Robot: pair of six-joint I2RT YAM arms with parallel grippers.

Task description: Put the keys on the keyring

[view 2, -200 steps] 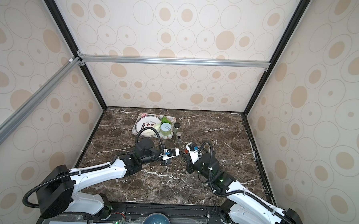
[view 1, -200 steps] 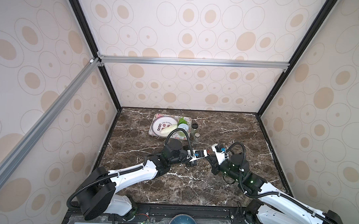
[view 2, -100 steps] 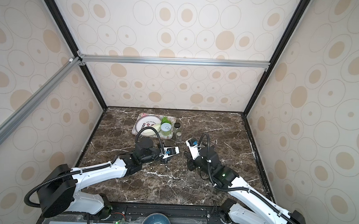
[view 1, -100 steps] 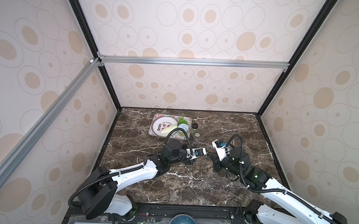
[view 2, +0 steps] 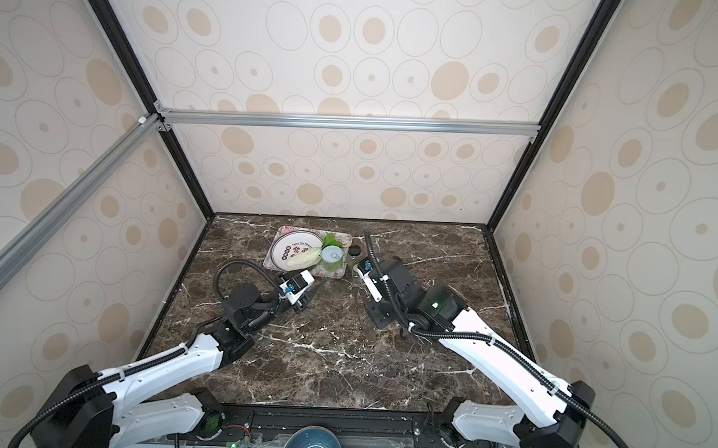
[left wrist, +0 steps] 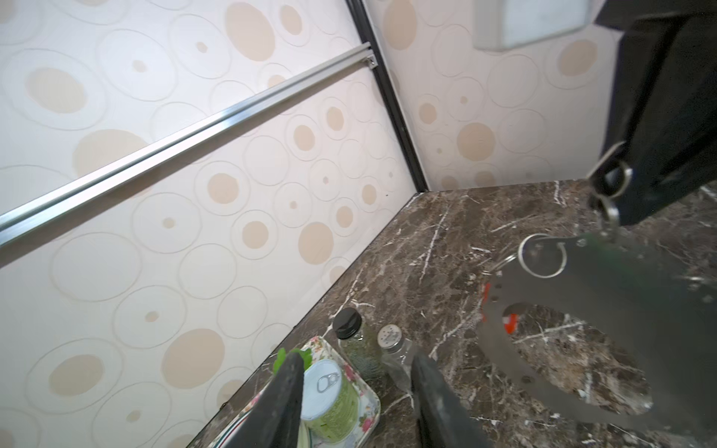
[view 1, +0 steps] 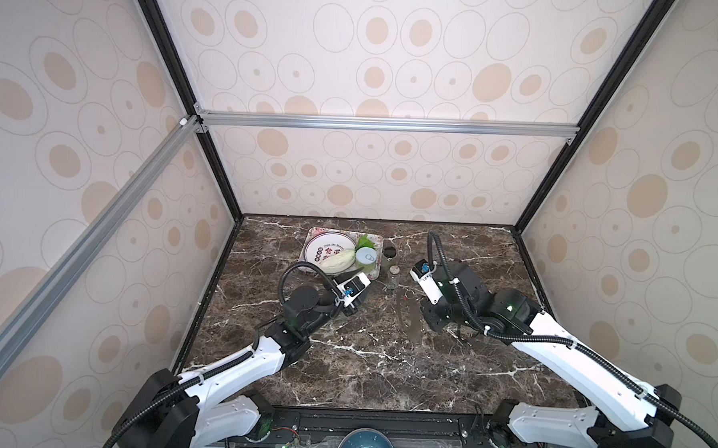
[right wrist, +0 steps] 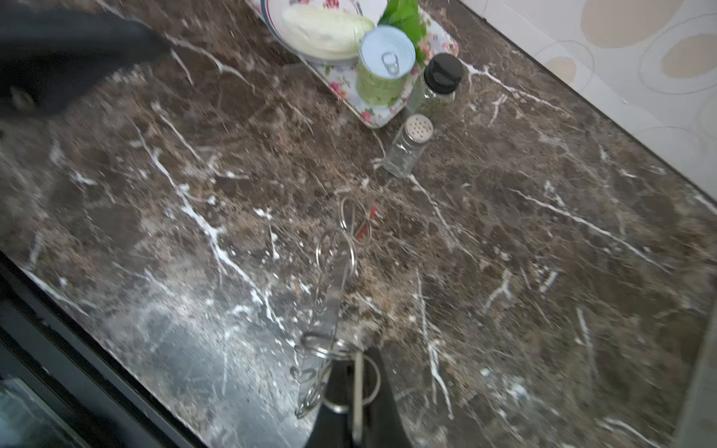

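Beige-spotted wallpaper on all sides and a dark marble tabletop point(view 1: 343, 357).

Starting at the left, the left gripper point(left wrist: 357, 357) sits just to 9 o'clock of the tabletop's middle. It's released, fingers apart with nothing between them, and it's aimed toward the tray point(right wrist: 372, 112).

That floral tray is up at 12 o'clock near the back wall. It carries a plate point(view 1: 322, 246), a cabbage point(view 1: 338, 260) lying over the plate's 4 o'clock edge, and a can point(view 1: 366, 256) standing at the tray's 3 o'clock end. Just off that end a black-capped jar point(view 1: 389, 253) stands upright on the marble, with a shaker point(view 1: 394, 272) at its 6 o'clock.

Further right comes the keyring point(left wrist: 605, 283), a flat grey loop dangling tilted from a short chain of small metal rings, at about 9 o'clock of the right gripper point(right wrist: 357, 372). I can't tell whether its low edge touches the marble. A red key point(left wrist: 510, 323) peeks out at the loop's inner edge.

The right gripper is at 3 o'clock of the middle, clenched on the top ring of the keyring's chain.
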